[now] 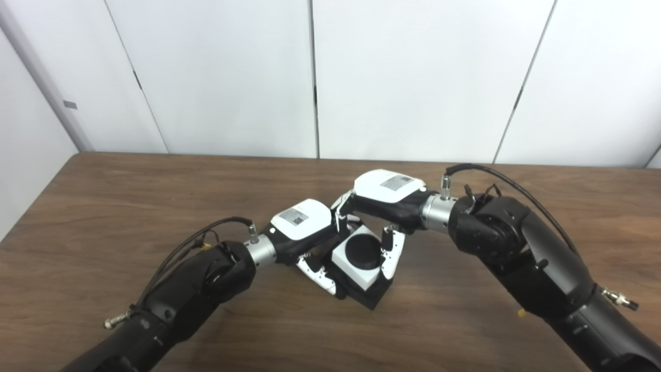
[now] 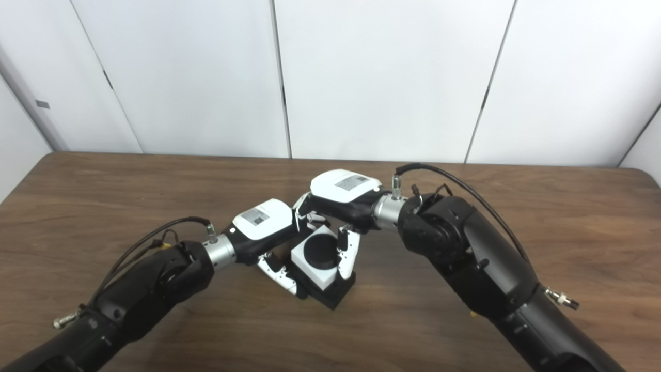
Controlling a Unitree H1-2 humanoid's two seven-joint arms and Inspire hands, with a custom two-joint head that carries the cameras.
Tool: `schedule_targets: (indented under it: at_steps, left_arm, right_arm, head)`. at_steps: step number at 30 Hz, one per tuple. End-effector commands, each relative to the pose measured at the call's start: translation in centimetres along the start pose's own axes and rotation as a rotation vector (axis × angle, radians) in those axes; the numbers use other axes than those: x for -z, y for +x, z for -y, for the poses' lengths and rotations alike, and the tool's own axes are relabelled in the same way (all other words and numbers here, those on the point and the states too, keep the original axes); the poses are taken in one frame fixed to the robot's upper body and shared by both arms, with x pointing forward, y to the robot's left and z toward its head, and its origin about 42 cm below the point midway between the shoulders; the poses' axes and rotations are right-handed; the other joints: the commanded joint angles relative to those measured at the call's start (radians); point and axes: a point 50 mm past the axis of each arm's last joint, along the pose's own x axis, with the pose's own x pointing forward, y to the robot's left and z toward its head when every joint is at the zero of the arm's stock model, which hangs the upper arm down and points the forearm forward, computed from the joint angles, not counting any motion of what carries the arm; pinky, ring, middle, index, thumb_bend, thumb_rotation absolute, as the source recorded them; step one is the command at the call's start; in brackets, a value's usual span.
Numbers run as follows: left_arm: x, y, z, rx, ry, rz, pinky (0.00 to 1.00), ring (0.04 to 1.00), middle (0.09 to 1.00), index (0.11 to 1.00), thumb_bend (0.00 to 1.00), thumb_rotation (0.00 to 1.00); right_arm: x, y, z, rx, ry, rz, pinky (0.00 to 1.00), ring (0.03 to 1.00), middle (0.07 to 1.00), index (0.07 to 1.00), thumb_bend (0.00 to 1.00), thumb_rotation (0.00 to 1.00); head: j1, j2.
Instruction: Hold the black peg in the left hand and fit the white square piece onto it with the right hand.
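Observation:
The white square piece sits seated on the black peg, whose round top fills the piece's hole and whose square black base shows underneath. My left hand is shut on the peg's base from the left, its thumb curling along the near side. From the right, my right hand is shut on the white piece, with a finger pressed against its right side. The assembly is tilted, at or just above the tabletop in the middle.
A brown wooden table spreads out on all sides of the hands. White wall panels rise behind its far edge. Both forearms angle in from the bottom corners.

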Motion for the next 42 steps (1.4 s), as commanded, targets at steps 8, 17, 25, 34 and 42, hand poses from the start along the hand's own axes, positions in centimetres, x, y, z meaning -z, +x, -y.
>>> schedule_targets:
  at_steps: [8, 17, 25, 34, 42]
  left_arm:
    - [-0.8, -0.1, 2.8, 0.15, 0.042, 0.007, 0.76, 0.882, 0.871, 0.489, 0.52, 0.07]
    - [-0.8, -0.1, 2.9, 0.157, 0.044, 0.005, 0.76, 0.883, 0.868, 0.489, 0.52, 0.07]
    - [-0.5, -0.3, 2.9, 0.151, 0.041, 0.008, 0.76, 0.886, 0.861, 0.489, 0.52, 0.07]
    - [-0.4, -0.6, 2.8, 0.148, 0.036, 0.007, 0.76, 0.886, 0.854, 0.489, 0.52, 0.07]
    - [-0.2, -0.8, 2.8, 0.15, 0.038, 0.01, 0.76, 0.883, 0.853, 0.489, 0.52, 0.07]
  right_arm:
    - [0.6, -0.2, -0.7, -0.109, 0.01, -0.042, 0.81, 0.873, 0.864, 0.756, 0.95, 0.34]
    - [0.7, -0.3, -0.6, -0.101, 0.008, -0.045, 0.81, 0.875, 0.871, 0.761, 0.96, 0.33]
    - [2.1, -2.2, 1.1, 0.034, 0.036, -0.049, 0.75, 0.831, 0.838, 0.734, 0.84, 0.23]
    - [5.0, -7.2, 2.8, 0.284, 0.157, -0.111, 0.63, 0.768, 0.8, 0.706, 0.74, 0.13]
    - [7.2, -11.1, 0.8, 0.474, 0.298, -0.165, 0.69, 0.784, 0.798, 0.706, 0.66, 0.1]
  head:
    - [-0.002, 0.005]
    - [-0.006, 0.005]
    - [-0.014, -0.002]
    - [-0.029, 0.0]
    - [-0.038, 0.001]
